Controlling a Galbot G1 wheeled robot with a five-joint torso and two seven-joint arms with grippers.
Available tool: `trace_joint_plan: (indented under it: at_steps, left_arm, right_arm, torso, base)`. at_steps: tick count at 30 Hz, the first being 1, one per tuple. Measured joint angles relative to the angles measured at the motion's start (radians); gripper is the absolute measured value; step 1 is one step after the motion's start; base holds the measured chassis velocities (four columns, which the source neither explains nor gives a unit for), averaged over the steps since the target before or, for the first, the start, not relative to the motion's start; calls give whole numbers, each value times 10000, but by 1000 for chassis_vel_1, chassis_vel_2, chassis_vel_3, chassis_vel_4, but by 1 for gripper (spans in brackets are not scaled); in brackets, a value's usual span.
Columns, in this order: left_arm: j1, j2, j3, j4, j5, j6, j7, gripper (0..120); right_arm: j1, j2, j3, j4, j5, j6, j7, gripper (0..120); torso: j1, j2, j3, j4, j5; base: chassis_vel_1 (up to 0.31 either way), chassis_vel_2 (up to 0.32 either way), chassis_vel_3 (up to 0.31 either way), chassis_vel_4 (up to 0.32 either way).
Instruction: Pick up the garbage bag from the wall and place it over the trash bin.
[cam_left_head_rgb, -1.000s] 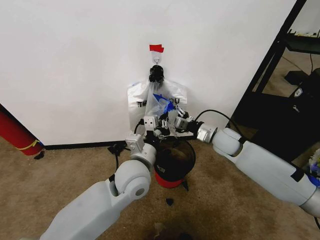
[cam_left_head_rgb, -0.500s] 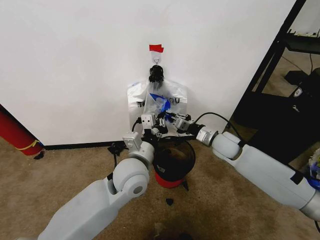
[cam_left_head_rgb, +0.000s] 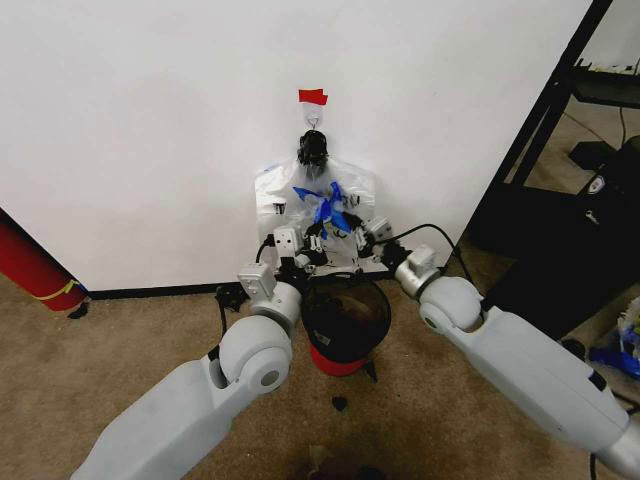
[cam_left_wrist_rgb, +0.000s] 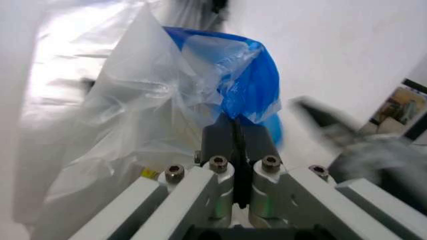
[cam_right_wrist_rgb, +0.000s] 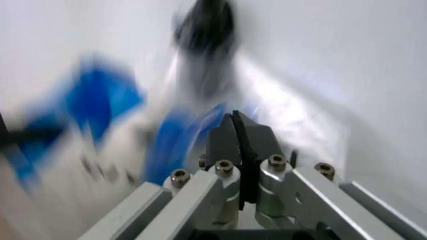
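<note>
Clamping garbage bag (cam_left_head_rgb: 325, 200) blue handle: left gripper (cam_left_head_rgb: 312, 243), above trash bin (cam_left_head_rgb: 345, 318).

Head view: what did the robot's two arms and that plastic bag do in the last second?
Only the right gripper rose, the left gripper and right gripper spreading apart, the left jaws shut on the garbage bag and holding its blue handle. The knotted bags on the hook, the red tape and the trash bin stayed put.
</note>
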Motion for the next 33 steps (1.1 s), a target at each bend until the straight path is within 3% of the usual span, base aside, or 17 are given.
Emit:
trace_joint_plan:
  at_steps: [4,6,13,17,19,22,28,31,33]
  left_arm:
    - [197,-39,-254,62,49,-90,41,0]
    - [199,-76,-273,68,52,-95,42,0]
    - [281,-106,-214,28,98,-98,49,0]
    - [381,-119,-148,16,188,-98,87,0]
    - [395,-133,-105,16,221,-98,100,0]
    - [366,-215,20,17,267,-98,113,0]
    - [110,-172,239,41,257,-84,110,0]
    - [-151,-159,384,44,159,-59,74,0]
    - [-198,-166,401,45,140,-53,64,0]
  right_arm:
    - [-1104,486,1314,761,2017,35,45,0]
    - [-1274,618,1525,811,2218,21,101,0]
    - [-1603,467,1475,545,504,-227,-85,5]
    - [-1158,88,879,301,-422,-274,-476,23]
    - [-883,-64,591,160,-615,-276,-656,26]
    - [315,-401,-603,-364,-1080,-218,-1249,39]
    - [1657,-350,-2011,-1293,-1783,-222,-1638,59]
    - [2132,-321,-2494,-1657,-2467,-384,-1712,75]
    - [2195,-314,-2562,-1707,-2593,-433,-1711,77]
  torso:
    - [-1,0,0,1,0]
    - [-1,0,0,2,1]
    - [0,0,0,0,1]
    - [0,0,0,3,1]
    - [0,0,1,4,0]
    - [0,0,1,3,0]
    - [1,-1,3,4,3]
    - [1,0,3,3,1]
    - [1,0,3,2,1]
  base:
    - [0,0,0,0]
    - [0,0,0,0]
    - [0,0,0,0]
    - [0,0,0,0]
    - [0,0,0,0]
    - [0,0,0,0]
    - [0,0,0,0]
    - [0,0,0,0]
    - [0,0,0,0]
